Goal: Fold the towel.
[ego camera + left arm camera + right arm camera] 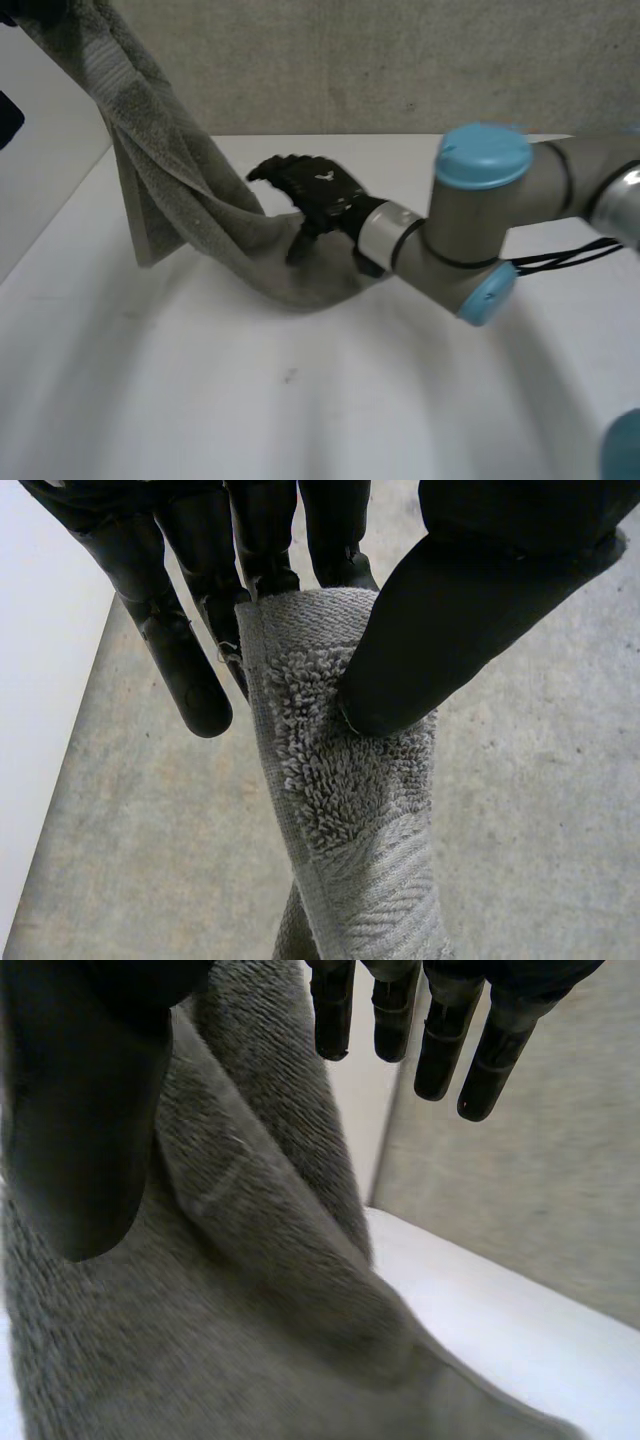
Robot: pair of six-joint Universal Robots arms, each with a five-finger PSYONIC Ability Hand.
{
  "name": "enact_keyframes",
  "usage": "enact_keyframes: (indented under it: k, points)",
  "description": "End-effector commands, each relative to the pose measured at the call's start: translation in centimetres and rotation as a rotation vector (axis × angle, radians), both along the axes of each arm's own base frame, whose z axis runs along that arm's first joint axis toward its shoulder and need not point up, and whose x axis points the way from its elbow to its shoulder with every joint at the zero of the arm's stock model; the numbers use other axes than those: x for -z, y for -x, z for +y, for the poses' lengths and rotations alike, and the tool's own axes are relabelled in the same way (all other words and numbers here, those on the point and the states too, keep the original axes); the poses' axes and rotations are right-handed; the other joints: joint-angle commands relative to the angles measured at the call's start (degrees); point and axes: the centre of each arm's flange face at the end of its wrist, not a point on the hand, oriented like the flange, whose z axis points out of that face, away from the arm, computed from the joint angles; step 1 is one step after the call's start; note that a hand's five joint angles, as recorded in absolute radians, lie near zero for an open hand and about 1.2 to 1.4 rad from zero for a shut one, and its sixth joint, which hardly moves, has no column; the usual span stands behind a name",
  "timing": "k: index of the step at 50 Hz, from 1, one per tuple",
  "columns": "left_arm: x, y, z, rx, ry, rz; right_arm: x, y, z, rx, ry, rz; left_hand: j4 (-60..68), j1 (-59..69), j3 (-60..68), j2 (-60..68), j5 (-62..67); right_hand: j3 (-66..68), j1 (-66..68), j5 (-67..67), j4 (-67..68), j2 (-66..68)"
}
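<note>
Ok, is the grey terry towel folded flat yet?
Not folded: the grey terry towel hangs bunched, pinched by the left hand, its lower part resting on the white table.

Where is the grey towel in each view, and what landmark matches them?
Head view: the towel hangs from the upper left corner and sags onto the white table under the right hand.
Left wrist view: the towel is pinched by the left hand, thumb against fingers.
Right wrist view: the towel lies under the right hand, beside its thumb.
Shared landmark: the white table, in head and right wrist views.
</note>
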Motion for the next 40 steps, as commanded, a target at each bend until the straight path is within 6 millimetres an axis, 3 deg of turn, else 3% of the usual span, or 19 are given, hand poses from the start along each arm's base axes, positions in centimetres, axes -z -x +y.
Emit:
enact_keyframes:
  k: [1,5,6,7,9,13,15,19,20,22,23,24,25,26,27,30,34,36,40]
  points:
    - [0.9,0.1,-0.1,0.001,-0.025,-0.01,2.9,-2.6,1.2,-0.096,-0.142,-0.029,10.23,11.48,10.3,10.19,11.07,13.7,13.84,14.04,13.09,13.48]
    - [1.0,0.1,-0.1,0.002,-0.031,-0.012,4.0,-3.5,1.8,-0.109,-0.151,-0.019,10.23,11.48,10.3,10.19,11.07,28.9,29.03,29.23,28.28,28.67]
    - [1.0,0.1,-0.1,0.002,-0.031,-0.014,4.0,-3.7,1.7,-0.107,-0.144,-0.023,10.23,11.48,10.3,10.19,11.07,42.39,42.52,42.72,41.77,42.16]
    - [1.1,0.0,-0.2,-0.001,-0.034,-0.015,4.0,-3.7,1.7,-0.107,-0.144,-0.023,10.23,11.48,10.3,10.19,11.07,42.52,42.66,42.86,41.91,42.3]
    - [1.2,0.0,-0.3,-0.004,-0.035,-0.015,3.7,-3.9,1.2,-0.079,-0.127,-0.034,10.23,11.48,10.3,10.19,11.07,61.61,61.74,61.94,60.99,61.38]
    - [1.3,-0.1,-0.4,-0.01,-0.038,-0.016,2.9,-3.5,0.2,-0.035,-0.115,-0.052,10.23,11.48,10.3,10.19,11.07,64.33,64.47,64.67,63.72,64.11]
    - [1.4,-0.2,-0.5,-0.013,-0.041,-0.016,1.7,-3.0,-0.3,-0.019,-0.1,-0.064,10.23,11.48,10.3,10.19,11.07,64.33,64.47,64.67,63.72,64.11]
    - [1.7,-0.2,-0.9,-0.018,-0.049,-0.018,-3.5,0.4,-3.4,0.074,-0.016,-0.115,10.23,11.48,10.3,10.19,11.07,64.33,64.47,64.67,63.72,64.11]
    - [1.7,-0.2,-0.9,-0.018,-0.049,-0.018,-3.5,0.4,-3.4,0.074,-0.016,-0.115,10.23,11.48,10.3,10.19,11.07,64.33,64.47,64.67,63.72,64.11]
    - [1.8,-0.2,-1.0,-0.022,-0.051,-0.017,-7.5,3.9,-5.1,0.155,0.052,-0.142,10.23,11.48,10.3,10.19,11.07,64.33,64.47,64.67,63.72,64.11]
    - [1.8,-0.3,-1.1,-0.025,-0.054,-0.018,-7.5,3.9,-5.1,0.155,0.052,-0.142,10.23,11.48,10.3,10.19,11.07,64.33,64.47,64.67,63.72,64.11]
    - [2.1,-0.3,-1.3,-0.029,-0.061,-0.021,-9.9,5.7,-5.6,0.196,0.113,-0.153,10.23,11.48,10.3,10.19,11.07,64.33,64.47,64.67,63.72,64.11]
    - [2.1,-0.3,-1.3,-0.029,-0.061,-0.021,-12.1,7.0,-5.3,0.221,0.185,-0.155,10.23,11.48,10.3,10.19,11.07,64.33,64.47,64.67,63.72,64.11]
    - [2.3,-0.3,-1.6,-0.03,-0.07,-0.023,-12.1,7.1,-5.3,0.221,0.186,-0.155,10.23,11.48,10.3,10.19,11.07,64.33,64.47,64.67,63.72,64.11]
    - [2.7,-0.2,-1.9,-0.031,-0.081,-0.026,-14.0,8.3,-4.8,0.247,0.261,-0.144,10.23,11.48,10.3,10.19,11.07,64.33,64.47,64.67,63.72,64.11]
    - [3.1,-0.1,-2.2,-0.032,-0.095,-0.027,-16.4,10.1,-3.1,0.28,0.392,-0.088,10.23,11.48,10.3,10.19,11.07,64.33,64.47,64.67,63.72,64.11]
    - [4.4,-0.1,-3.0,-0.037,-0.137,-0.032,-18.0,11.2,-0.7,0.299,0.506,-0.019,10.23,11.48,10.3,10.19,11.07,64.33,64.47,64.67,63.72,64.11]
    - [5.0,0.0,-3.2,-0.035,-0.156,-0.033,-18.9,12.4,2.5,0.334,0.596,0.052,10.23,11.48,10.3,10.19,11.07,64.33,64.47,64.67,63.72,64.11]
    - [6.2,0.2,-3.6,-0.036,-0.194,-0.034,-18.9,13.9,4.7,0.411,0.679,0.143,10.23,11.48,10.3,10.19,11.07,64.33,64.47,64.67,63.72,64.11]
